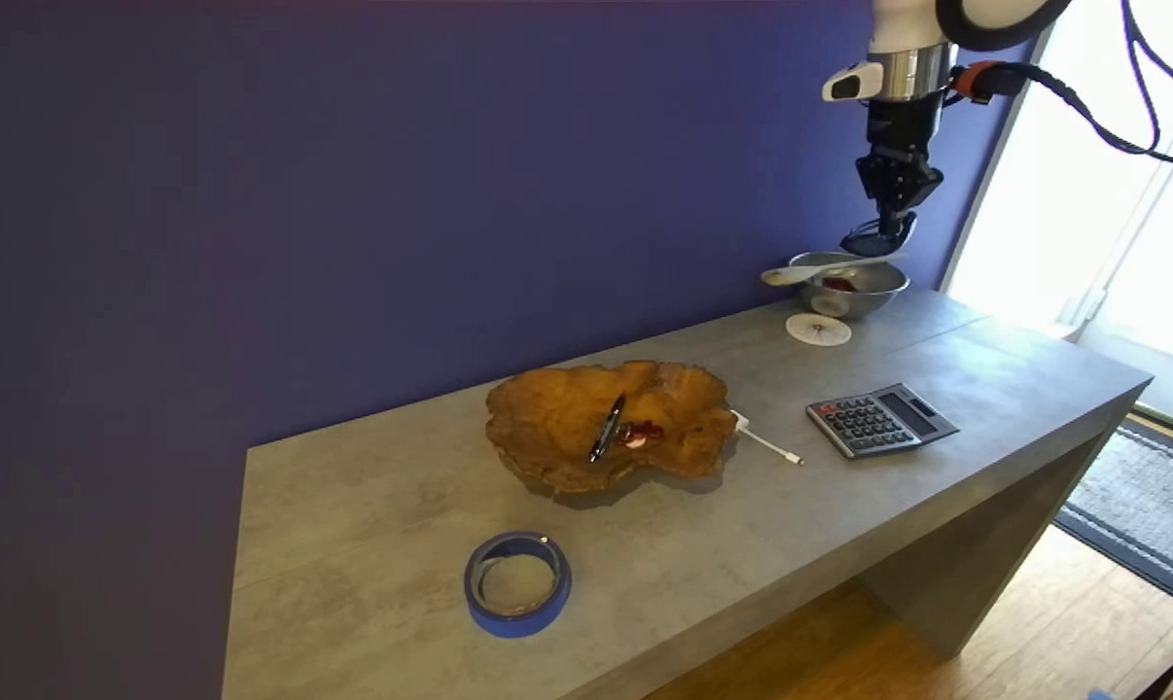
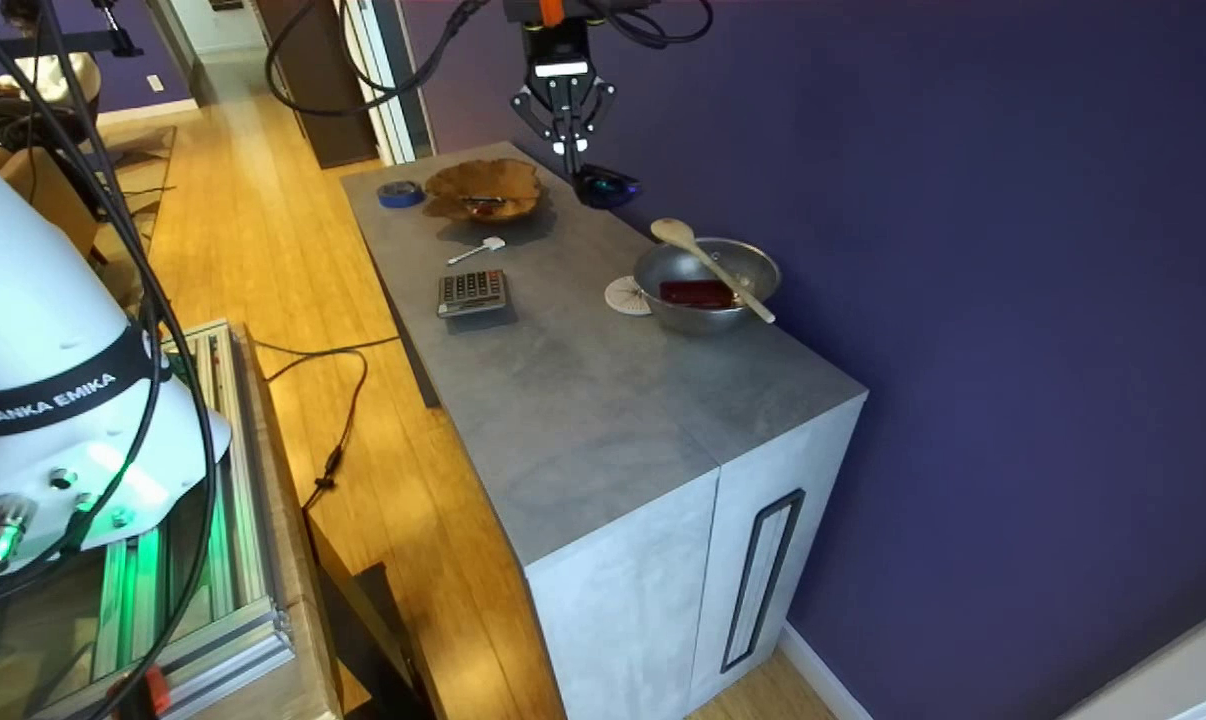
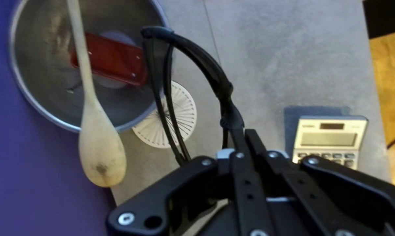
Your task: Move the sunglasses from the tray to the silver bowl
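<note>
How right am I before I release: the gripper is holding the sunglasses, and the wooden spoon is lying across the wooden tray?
One slip: the wooden spoon lies across the silver bowl, not the wooden tray, as both exterior views show. The gripper is holding the sunglasses.

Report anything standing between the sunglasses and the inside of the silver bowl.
A wooden spoon lies across the silver bowl, covering part of its opening; a red object sits inside. Nothing else visible obstructs the sunglasses.
</note>
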